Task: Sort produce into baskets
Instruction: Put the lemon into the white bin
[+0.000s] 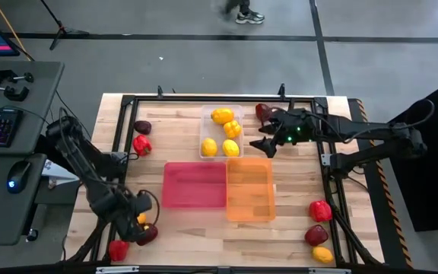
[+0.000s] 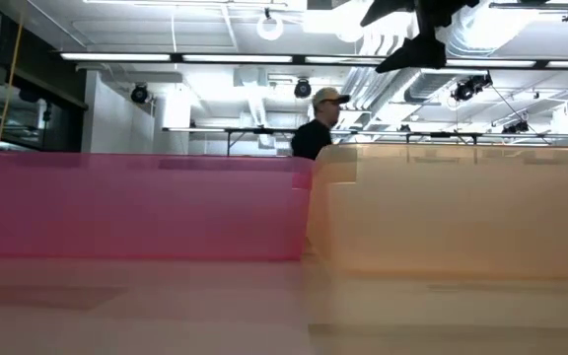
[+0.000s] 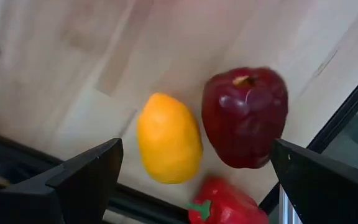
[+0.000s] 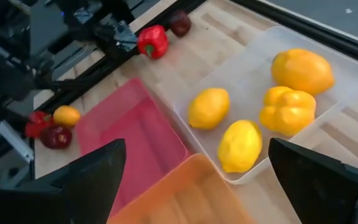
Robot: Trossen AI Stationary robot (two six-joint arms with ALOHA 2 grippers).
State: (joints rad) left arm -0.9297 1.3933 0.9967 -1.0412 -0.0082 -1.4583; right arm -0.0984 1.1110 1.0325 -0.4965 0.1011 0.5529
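The left arm folds down toward the near left corner, its gripper (image 1: 139, 226) held low with fingers spread wide. The right arm stretches across from the right, its gripper (image 1: 267, 143) raised, fingers apparently open too.

The high view looks straight down on the whole surface (image 1: 181, 228). The low view sits level, close against the pink bin (image 2: 136, 207) and orange bin (image 2: 461, 212). Each wrist view looks past its own claw; the right wrist and high views share the clear bin (image 4: 328, 118).
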